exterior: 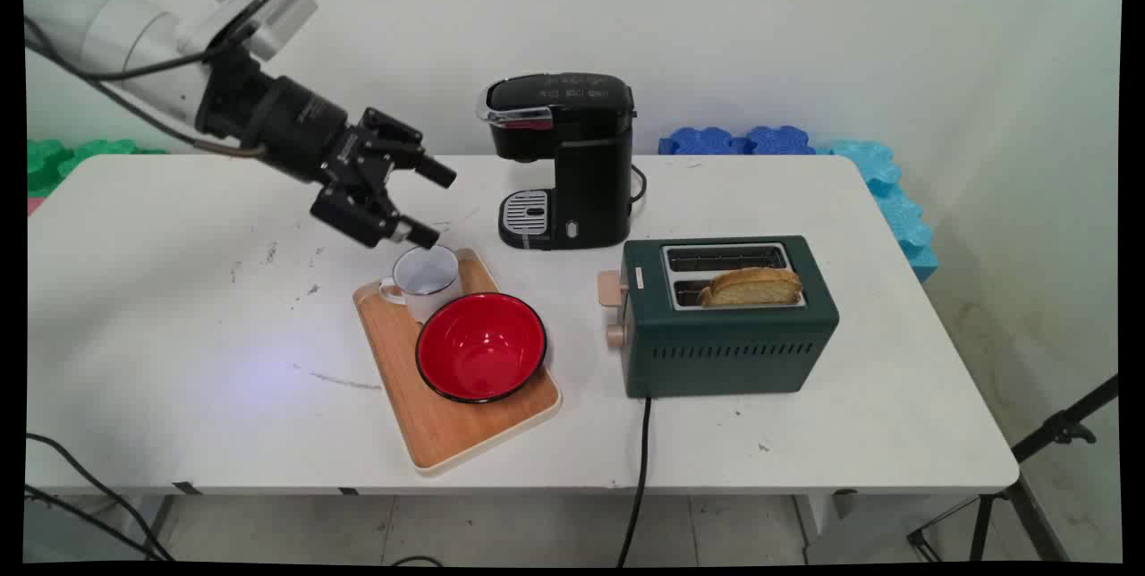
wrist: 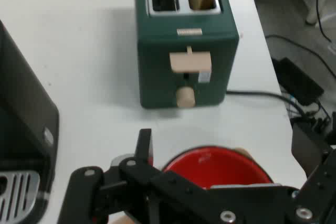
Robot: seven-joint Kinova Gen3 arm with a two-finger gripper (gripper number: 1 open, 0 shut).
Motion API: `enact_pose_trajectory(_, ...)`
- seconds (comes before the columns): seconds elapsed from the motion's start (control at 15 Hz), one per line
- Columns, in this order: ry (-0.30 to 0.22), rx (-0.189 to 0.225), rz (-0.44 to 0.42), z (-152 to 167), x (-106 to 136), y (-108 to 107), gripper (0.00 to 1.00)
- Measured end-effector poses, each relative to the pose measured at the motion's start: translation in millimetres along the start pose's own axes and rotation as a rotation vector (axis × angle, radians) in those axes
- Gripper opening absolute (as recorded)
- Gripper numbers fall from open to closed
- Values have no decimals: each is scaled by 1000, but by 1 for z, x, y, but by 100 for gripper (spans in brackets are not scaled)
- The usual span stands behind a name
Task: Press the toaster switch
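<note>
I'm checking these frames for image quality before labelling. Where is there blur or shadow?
Main view: even light, the gripper sharp, soft shadows under the toaster and the red bowl. Hand view: the toaster fairly clear, the close-up linkage and coffee machine soft, the bowl half hidden.

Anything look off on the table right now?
Nothing spilled or tipped. The tray lies askew to the table edge, and dark scuff marks spot the table left of it. Bread sits in the toaster's near slot.
</note>
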Motion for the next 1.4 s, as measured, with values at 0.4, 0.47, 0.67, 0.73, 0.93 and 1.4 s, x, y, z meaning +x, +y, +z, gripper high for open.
enact_pose_trajectory(0.4,58,25,-30,12,60,-1,100)
enact_pose_trajectory(0.47,70,29,-33,16,72,-2,100)
enact_pose_trajectory(0.67,100,48,-32,36,109,-7,100)
enact_pose_trajectory(0.73,103,56,-27,44,118,-9,100)
enact_pose_trajectory(0.93,108,73,-18,68,135,-15,100)
enact_pose_trajectory(1.4,83,78,19,112,140,-19,0)
